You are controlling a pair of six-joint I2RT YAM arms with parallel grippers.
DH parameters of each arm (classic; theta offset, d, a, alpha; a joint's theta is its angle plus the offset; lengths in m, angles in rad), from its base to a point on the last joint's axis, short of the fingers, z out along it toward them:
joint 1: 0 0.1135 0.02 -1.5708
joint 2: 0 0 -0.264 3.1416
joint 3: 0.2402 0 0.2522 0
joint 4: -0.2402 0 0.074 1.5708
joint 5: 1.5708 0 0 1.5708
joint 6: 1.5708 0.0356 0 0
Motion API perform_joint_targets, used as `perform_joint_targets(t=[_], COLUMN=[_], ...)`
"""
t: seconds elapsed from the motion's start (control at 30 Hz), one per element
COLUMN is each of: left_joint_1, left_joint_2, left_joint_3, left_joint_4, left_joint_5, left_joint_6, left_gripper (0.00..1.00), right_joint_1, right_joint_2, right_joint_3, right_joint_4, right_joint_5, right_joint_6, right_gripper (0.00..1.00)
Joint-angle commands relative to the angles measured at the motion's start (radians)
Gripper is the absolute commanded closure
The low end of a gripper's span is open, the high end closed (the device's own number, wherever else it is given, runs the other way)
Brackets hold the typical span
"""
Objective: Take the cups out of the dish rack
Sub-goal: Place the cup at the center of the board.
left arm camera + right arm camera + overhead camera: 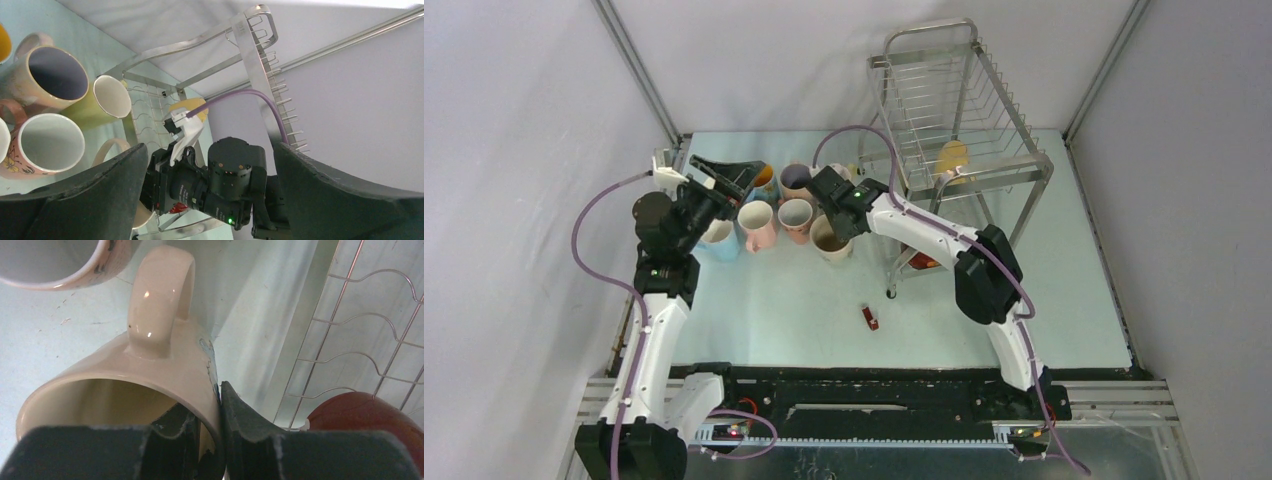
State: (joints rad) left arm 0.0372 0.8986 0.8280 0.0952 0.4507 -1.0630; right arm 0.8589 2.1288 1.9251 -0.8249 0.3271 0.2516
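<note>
Cream cup [150, 365], pinched at its rim by my right gripper [220, 395] beside the rack [954, 105], I should lower level before releasing; left gripper [742, 175] gapes empty.

Tabletop [774, 300]: pale, matt, lightly scuffed and speckled. At its far right corner, the dish rack [954, 105]: bright polished metal wire, chrome-like. Cream mug [150, 365]: smooth glazed ceramic, glossy, with light glints on the handle. Dark red mug [365, 415]: smooth, softly shiny. Right gripper [212, 407]: fingers [255, 440] of dark, matt, slightly grainy material with rough edges.
</note>
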Motion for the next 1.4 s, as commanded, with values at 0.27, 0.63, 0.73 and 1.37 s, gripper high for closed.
perform_joint_targets(t=[0.27, 0.63, 0.73, 1.37], left_joint_1=[0.009, 0.009, 0.009, -0.004], left_joint_2=[-0.008, 0.011, 0.014, 0.022], left_joint_3=[-0.036, -0.051, -0.058, -0.067], left_joint_4=[0.070, 0.086, 0.103, 0.113], left_joint_5=[0.031, 0.036, 0.043, 0.049], left_joint_6=[-0.035, -0.042, -0.057, -0.061], left_gripper=[0.00, 0.00, 0.00, 0.00], right_joint_1=[-0.047, -0.087, -0.089, -0.022], right_joint_2=[0.033, 0.066, 0.064, -0.025], right_joint_3=[0.132, 0.180, 0.191, 0.192], right_joint_4=[-0.007, -0.003, -0.008, 0.002], right_joint_5=[-0.047, -0.076, -0.073, 0.108], right_joint_6=[0.065, 0.068, 0.064, 0.043], right_gripper=[0.79, 0.66, 0.55, 0.37])
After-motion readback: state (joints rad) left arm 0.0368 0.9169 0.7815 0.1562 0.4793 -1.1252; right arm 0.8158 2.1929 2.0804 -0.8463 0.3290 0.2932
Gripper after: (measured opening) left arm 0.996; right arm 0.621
